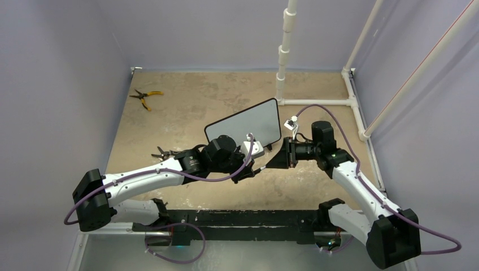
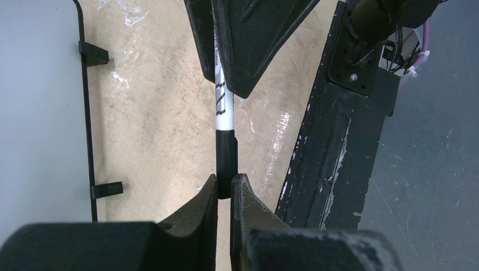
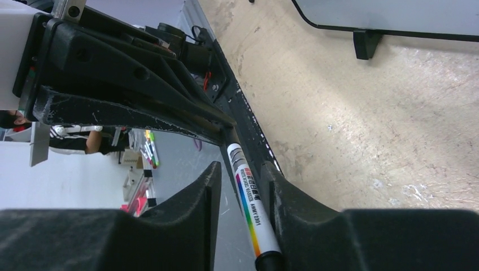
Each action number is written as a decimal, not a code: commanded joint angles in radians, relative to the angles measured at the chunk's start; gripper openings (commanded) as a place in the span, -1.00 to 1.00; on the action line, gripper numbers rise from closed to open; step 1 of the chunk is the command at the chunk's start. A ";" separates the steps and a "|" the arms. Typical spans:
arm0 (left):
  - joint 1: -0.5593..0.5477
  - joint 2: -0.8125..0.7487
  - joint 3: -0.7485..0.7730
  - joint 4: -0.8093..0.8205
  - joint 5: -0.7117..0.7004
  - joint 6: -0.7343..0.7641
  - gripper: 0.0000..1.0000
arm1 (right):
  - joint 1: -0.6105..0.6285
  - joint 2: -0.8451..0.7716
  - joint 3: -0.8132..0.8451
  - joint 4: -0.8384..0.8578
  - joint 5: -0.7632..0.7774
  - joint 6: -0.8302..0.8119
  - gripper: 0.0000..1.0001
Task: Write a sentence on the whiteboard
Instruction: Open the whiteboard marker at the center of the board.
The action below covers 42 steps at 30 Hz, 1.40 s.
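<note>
Holding cap: L gripper (image 2: 225, 183) is clamped on the black cap end of the marker (image 2: 225, 107); both fingers press the cap in L wrist view.
R gripper (image 3: 240, 172): narrow, one finger each side of the marker's white barrel, w/ the printed label btwn them. A thin gap shows on one side in R wrist view, so can't tell if it's actually gripping.
Marker: spans the gap btwn the two grippers, cap twd L arm, barrel twd R arm.
Arms: L comes in from approx 8 o'clk and R from approx 4 o'clk; the grippers meet nose to nose at bench centre.
Whiteboard (image 1: 243, 123): stands mid-bench at 12 o'clk from where the grippers meet, just beyond them. Long edge is slanted, w/ the R end farther back twd 1 o'clk. It has a thin black frame and rounded corners; the face reads plain pale grey in top view.
Board foot (image 3: 366, 42): black, resting on the bench (image 1: 186, 113) in R wrist view; two feet show along the frame in L wrist view.
Pliers (image 1: 146, 97): yellow handles, at 10 o'clk near the far L corner, well apart from the board.
Small dark tool (image 1: 161, 152): just beside L forearm, on its 12 o'clk side; type unclear.
Pipe frame (image 1: 285, 51): white pipes at 1 o'clk; the upright post is near the board's R end, behind it.
Cables (image 1: 214, 178): purple, one looping along each arm.
Rail (image 1: 243, 217): black bar across the 6 o'clk edge, btwn the arm bases.
</note>
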 commanded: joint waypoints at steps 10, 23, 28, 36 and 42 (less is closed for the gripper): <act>0.000 -0.036 -0.010 0.039 0.023 0.021 -1.00 | -0.003 -0.014 -0.029 0.124 -0.050 0.061 -0.43; 0.001 -0.044 -0.019 0.052 0.060 0.022 -1.00 | -0.003 -0.022 -0.041 0.163 -0.022 0.119 -0.20; 0.001 -0.048 -0.021 0.050 0.057 0.028 -1.00 | -0.004 -0.023 -0.041 0.172 -0.030 0.126 -0.24; 0.001 -0.056 -0.020 0.048 0.036 0.031 -1.00 | -0.003 -0.030 -0.030 0.154 -0.025 0.106 -0.91; 0.001 -0.034 -0.007 0.050 0.029 0.007 -0.26 | -0.003 -0.047 -0.021 0.174 -0.007 0.094 -1.00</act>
